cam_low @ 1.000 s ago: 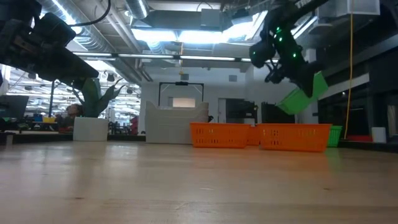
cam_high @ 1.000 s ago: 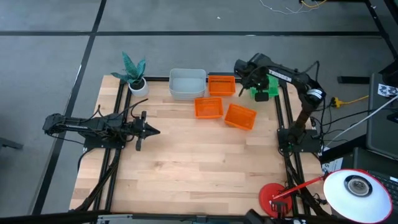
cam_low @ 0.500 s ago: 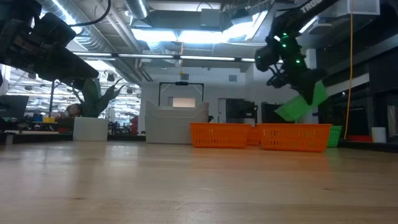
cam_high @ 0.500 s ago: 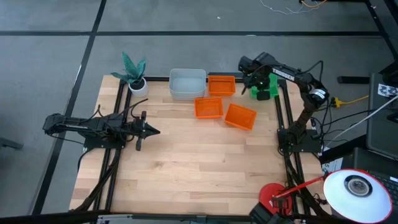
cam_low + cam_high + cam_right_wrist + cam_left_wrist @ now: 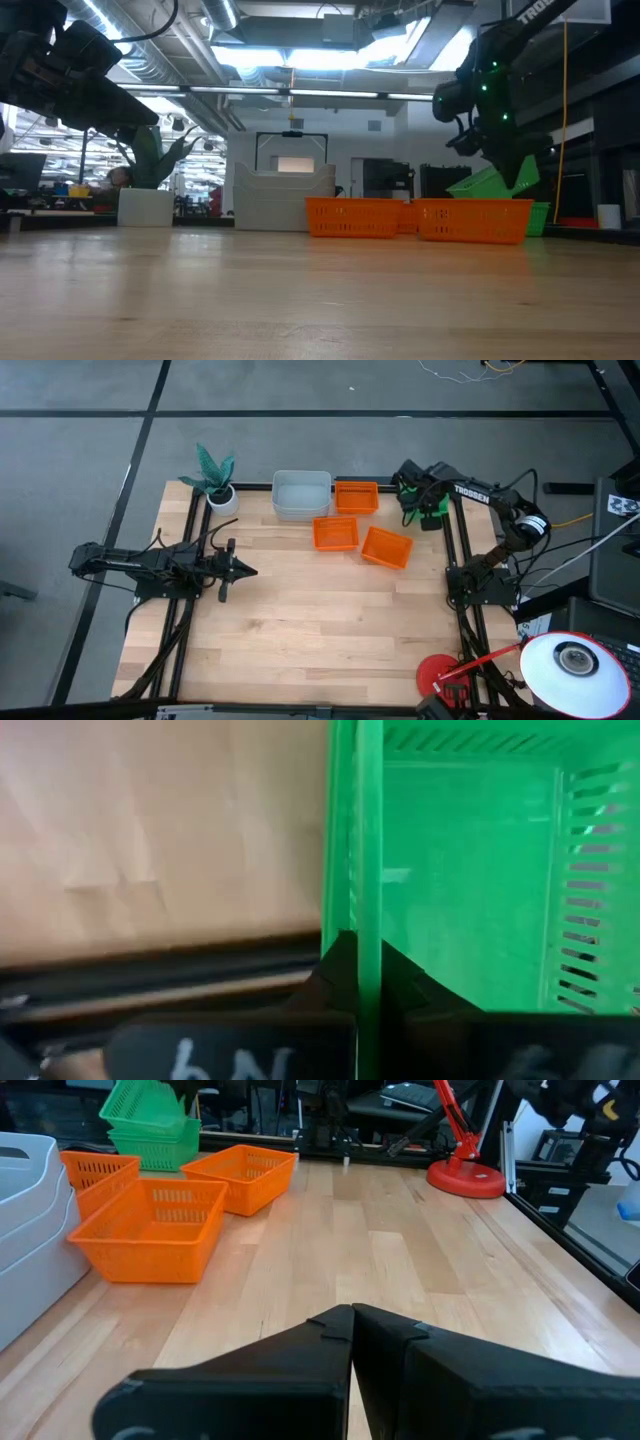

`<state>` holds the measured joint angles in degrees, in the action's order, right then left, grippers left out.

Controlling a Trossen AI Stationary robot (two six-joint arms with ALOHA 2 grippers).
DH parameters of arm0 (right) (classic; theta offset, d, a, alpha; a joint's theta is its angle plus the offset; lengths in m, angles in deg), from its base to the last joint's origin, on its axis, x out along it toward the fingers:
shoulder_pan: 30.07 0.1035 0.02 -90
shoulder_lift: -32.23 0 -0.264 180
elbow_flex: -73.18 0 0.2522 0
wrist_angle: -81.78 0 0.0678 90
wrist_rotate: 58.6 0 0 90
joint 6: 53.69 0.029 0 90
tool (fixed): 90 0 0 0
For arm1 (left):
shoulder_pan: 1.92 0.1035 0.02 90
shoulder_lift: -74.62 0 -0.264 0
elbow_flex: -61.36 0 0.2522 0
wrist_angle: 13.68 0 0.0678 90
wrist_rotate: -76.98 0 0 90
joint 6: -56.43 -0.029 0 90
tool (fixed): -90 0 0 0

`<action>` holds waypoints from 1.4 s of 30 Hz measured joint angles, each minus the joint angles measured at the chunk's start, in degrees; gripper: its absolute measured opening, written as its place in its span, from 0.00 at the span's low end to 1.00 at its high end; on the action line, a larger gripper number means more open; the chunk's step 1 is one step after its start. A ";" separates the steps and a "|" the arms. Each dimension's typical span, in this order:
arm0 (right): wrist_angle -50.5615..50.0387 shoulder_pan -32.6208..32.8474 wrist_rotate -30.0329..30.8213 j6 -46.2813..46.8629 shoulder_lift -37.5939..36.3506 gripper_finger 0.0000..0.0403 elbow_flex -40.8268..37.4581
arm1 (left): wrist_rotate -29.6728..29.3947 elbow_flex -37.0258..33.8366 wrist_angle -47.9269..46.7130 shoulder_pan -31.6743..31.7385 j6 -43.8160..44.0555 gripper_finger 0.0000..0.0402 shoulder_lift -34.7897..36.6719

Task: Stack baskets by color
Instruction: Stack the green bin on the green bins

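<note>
The right gripper is clamping the rim of a green basket and has been carrying it outward and down over the last second, so it is now hanging tilted just above the green stack at the tabletop's far right corner. That is probably bringing the green pile near completion. Three orange baskets are lying unstacked beside the grey basket stack. The left gripper is waiting closed and empty at the left.
</note>
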<state>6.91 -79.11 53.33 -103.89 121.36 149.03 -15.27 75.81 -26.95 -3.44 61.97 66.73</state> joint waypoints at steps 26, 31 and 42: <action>6.47 -2.47 -4.07 3.93 0.02 0.10 -1.99 | 0.01 -0.01 0.00 0.00 0.00 0.00 -0.01; 6.46 -3.74 -4.09 5.14 0.02 0.21 -1.95 | -0.01 0.00 -0.02 0.00 0.00 0.00 0.01; 7.66 -3.67 -4.07 7.84 0.02 0.30 -1.90 | 0.01 -0.02 0.00 0.00 0.00 0.00 -0.01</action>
<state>14.57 -82.78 49.27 -96.05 121.38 147.13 -15.26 75.79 -26.95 -3.44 61.97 66.72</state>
